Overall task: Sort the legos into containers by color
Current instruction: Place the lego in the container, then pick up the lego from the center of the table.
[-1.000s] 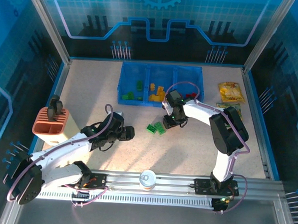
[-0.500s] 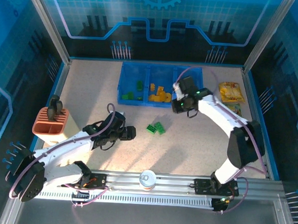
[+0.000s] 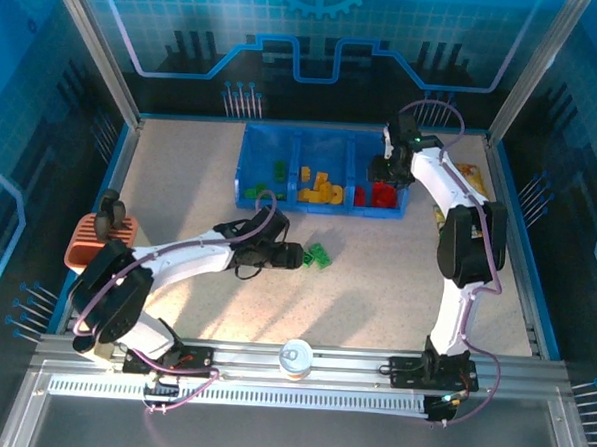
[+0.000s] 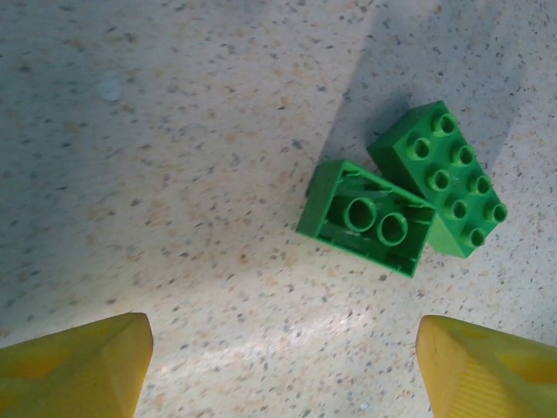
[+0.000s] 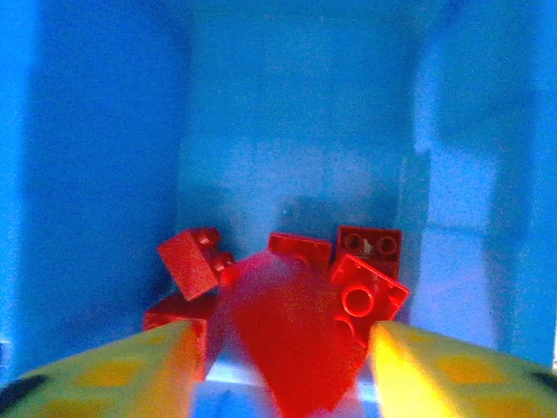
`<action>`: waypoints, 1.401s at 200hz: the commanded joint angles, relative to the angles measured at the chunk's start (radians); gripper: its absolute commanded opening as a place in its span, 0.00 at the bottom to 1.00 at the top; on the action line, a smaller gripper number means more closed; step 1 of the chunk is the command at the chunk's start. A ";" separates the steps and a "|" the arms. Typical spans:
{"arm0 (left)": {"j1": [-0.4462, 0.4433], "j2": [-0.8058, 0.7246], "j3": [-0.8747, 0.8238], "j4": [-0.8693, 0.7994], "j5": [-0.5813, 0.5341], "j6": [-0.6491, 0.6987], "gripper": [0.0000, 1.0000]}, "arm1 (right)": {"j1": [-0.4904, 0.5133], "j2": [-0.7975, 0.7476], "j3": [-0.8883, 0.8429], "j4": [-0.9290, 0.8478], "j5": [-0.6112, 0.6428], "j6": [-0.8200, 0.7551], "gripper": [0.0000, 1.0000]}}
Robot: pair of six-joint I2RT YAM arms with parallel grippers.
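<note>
From above I see the tray (image 3: pixel 309 210) sorted green, yellow, red; two green legos (image 3: pixel 317 255) wait on the table (image 3: pixel 181 177). Left wrist: left gripper (image 4: pixel 280 324) open before them. Right wrist: right gripper (image 5: pixel 283 331) parted, blurred red brick (image 5: pixel 296 357) above the reds (image 5: pixel 196 261).

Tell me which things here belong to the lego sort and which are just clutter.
On the job: two loose green legos; blue tray with sorted green legos, yellow legos, red legos.
Lying about: orange-and-white holder; snack packets; small round white object.
</note>
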 commanded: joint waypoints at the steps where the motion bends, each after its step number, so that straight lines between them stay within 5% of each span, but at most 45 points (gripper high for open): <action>1: -0.010 0.052 0.065 -0.020 0.037 0.042 0.80 | -0.018 -0.029 0.048 -0.041 0.020 0.022 0.74; 30: -0.015 0.142 0.139 -0.064 0.036 0.104 0.80 | -0.020 -0.100 0.003 -0.020 0.020 0.019 0.82; 154: -0.045 0.320 0.287 -0.180 0.048 0.279 0.76 | -0.045 -0.541 -0.474 0.126 -0.036 0.086 0.82; 245: -0.046 0.338 0.301 -0.161 -0.013 0.284 0.51 | -0.055 -0.635 -0.615 0.166 -0.072 0.117 0.82; 280: -0.040 0.309 0.308 -0.178 -0.052 0.268 0.49 | -0.041 -0.662 -0.665 0.172 -0.089 0.127 0.82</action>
